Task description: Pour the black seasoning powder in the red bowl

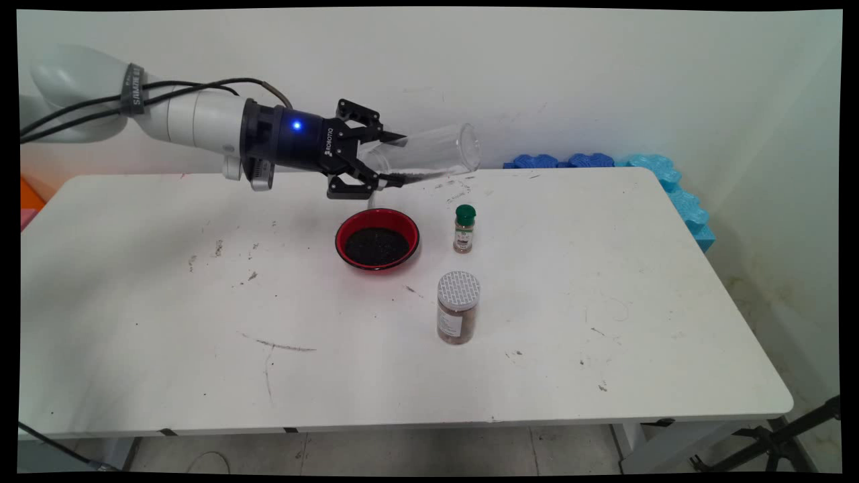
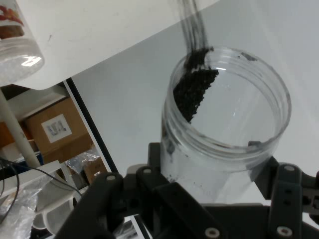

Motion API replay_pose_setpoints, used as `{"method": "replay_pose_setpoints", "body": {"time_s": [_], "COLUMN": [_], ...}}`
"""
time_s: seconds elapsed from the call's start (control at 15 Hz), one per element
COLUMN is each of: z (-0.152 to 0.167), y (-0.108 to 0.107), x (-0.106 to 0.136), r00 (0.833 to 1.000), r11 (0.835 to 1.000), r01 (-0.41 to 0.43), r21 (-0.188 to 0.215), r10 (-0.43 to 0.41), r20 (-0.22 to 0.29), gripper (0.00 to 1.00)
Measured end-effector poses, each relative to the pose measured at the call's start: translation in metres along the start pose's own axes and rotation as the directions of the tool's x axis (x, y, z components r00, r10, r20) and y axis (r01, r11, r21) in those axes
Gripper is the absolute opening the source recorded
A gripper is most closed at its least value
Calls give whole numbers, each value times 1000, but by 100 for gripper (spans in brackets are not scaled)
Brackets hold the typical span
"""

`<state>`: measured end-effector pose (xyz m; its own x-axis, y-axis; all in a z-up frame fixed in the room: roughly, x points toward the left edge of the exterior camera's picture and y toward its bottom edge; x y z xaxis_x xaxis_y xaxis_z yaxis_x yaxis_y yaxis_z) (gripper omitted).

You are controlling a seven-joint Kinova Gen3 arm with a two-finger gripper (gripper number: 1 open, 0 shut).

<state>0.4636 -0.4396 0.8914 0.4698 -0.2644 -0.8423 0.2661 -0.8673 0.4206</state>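
Note:
My gripper (image 1: 401,159) is shut on a clear plastic jar (image 1: 433,153), held on its side in the air with its open mouth pointing left. It hangs over the table's far part, just behind a red bowl (image 1: 378,214) filled with dark grains. In the hand view the jar (image 2: 224,124) rises between my fingers (image 2: 158,152). A clump of black grains (image 2: 194,87) clings to its inner wall at the rim, and dark streaks lead away from the mouth.
A small green-capped spice bottle (image 1: 464,229) stands right of the bowl, and a jar with a white lid (image 1: 458,307) stands nearer the front. Blue foam pieces (image 1: 604,161) line the white table's (image 1: 168,322) far right edge. Cardboard boxes (image 2: 57,127) sit off to the side of the table.

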Motion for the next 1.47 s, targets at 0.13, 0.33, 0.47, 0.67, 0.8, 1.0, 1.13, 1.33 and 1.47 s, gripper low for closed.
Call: {"method": "replay_pose_setpoints", "body": {"time_s": [0.13,0.33,0.47,0.67,0.8,1.0,1.13,1.33,1.47], "z": [0,-1,-1,-2,-3,-3,-4,-3,-2], "y": [0,0,0,2,4,5,6,8,8], "x": [1,2,3,5,7,9,11,13,14], "r00": [1000,999,999,997,996,994,991,987,985], "r11": [1000,999,999,996,994,991,988,983,980], "r01": [14,32,43,77,91,111,131,157,172], "r21": [-5,-13,-19,-43,-55,-70,-83,-95,-101], "r10": [-14,-32,-43,-77,-91,-110,-130,-155,-169], "r20": [0,1,1,1,4,12,18,30,38], "gripper": [0,0,0,0,0,0,0,0,0]}}
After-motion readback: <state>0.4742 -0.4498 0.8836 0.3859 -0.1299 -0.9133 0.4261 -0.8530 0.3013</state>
